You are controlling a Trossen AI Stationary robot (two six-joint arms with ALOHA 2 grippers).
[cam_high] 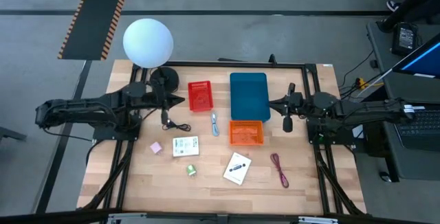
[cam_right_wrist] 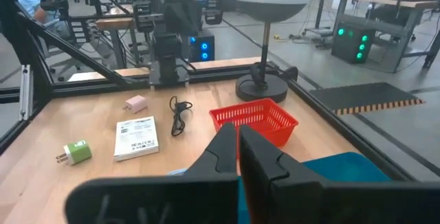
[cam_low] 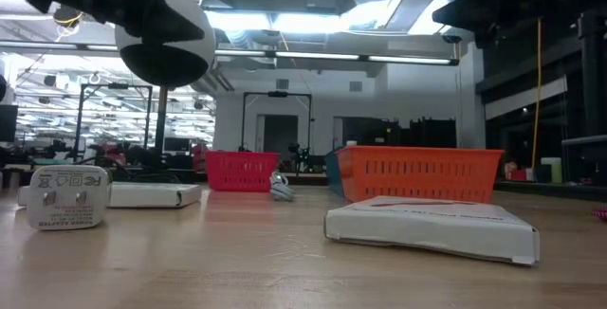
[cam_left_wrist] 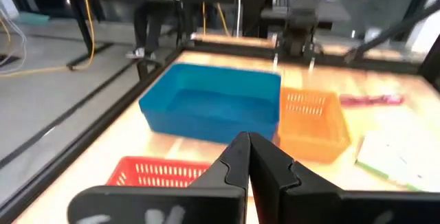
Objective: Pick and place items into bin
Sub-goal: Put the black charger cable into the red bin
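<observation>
Between both arms, red basket (cam_high: 199,95), blue bin (cam_high: 248,95), orange basket (cam_high: 246,133) hold nothing.

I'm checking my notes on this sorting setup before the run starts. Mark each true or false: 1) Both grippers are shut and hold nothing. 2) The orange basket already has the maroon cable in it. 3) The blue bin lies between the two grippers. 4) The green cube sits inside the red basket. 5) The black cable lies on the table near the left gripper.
1) True: the left gripper and the right gripper are both shut and hold nothing.
2) False: the maroon cable lies on the table, apart from the orange basket.
3) True: the blue bin lies between them.
4) False: the green cube is on the table, far from the red basket.
5) True: the black cable lies just by it.
</observation>
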